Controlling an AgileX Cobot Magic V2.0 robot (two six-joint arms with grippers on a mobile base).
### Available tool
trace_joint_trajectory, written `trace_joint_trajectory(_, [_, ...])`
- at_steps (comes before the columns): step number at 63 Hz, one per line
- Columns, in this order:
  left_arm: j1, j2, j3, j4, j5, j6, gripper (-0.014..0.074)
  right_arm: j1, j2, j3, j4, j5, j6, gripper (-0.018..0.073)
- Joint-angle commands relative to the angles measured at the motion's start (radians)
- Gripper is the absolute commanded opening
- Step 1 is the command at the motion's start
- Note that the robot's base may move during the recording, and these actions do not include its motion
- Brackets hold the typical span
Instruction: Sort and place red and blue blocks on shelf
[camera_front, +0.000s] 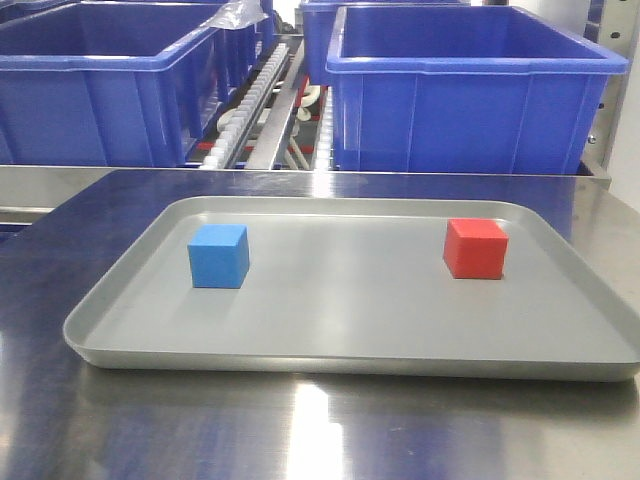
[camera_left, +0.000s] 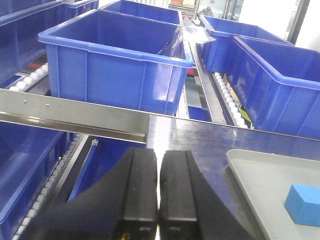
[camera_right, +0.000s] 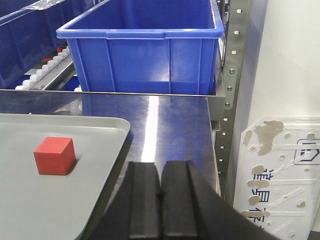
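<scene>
The blue block (camera_front: 218, 256) rests on the left part of a shallow grey tray (camera_front: 350, 355); the red block (camera_front: 475, 248) sits on its right part. In the left wrist view the blue block (camera_left: 303, 203) lies right of my left gripper (camera_left: 159, 155), which is shut and empty over the steel tabletop. In the right wrist view the red block (camera_right: 54, 155) lies left of my right gripper (camera_right: 160, 165), also shut with nothing in it. The shelf (camera_front: 265, 110) with white roller tracks runs behind the table, its steel front rail (camera_left: 75, 116) ahead of the left gripper.
Large blue bins (camera_front: 465, 90) (camera_front: 100, 90) stand on the shelf rollers behind the tray, and more bins (camera_left: 120, 60) show in the left wrist view. A perforated steel upright (camera_right: 232, 75) and a white wall stand at the right. The tray lies on a shiny steel tabletop (camera_front: 300, 430).
</scene>
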Motion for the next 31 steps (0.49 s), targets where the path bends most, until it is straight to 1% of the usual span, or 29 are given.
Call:
trace_joint_trajectory(1, [0.001,-0.016,0.036,-0.006,-0.084,-0.006,0.0127,-0.003,-0.015,-0.021,-0.003,-0.079,-0.006,0.0056])
trace_joint_trajectory(31, [0.001,-0.016,0.036,-0.006,-0.084,-0.006,0.0127,-0.003,-0.015,-0.021,-0.003,-0.079,-0.006,0.0056])
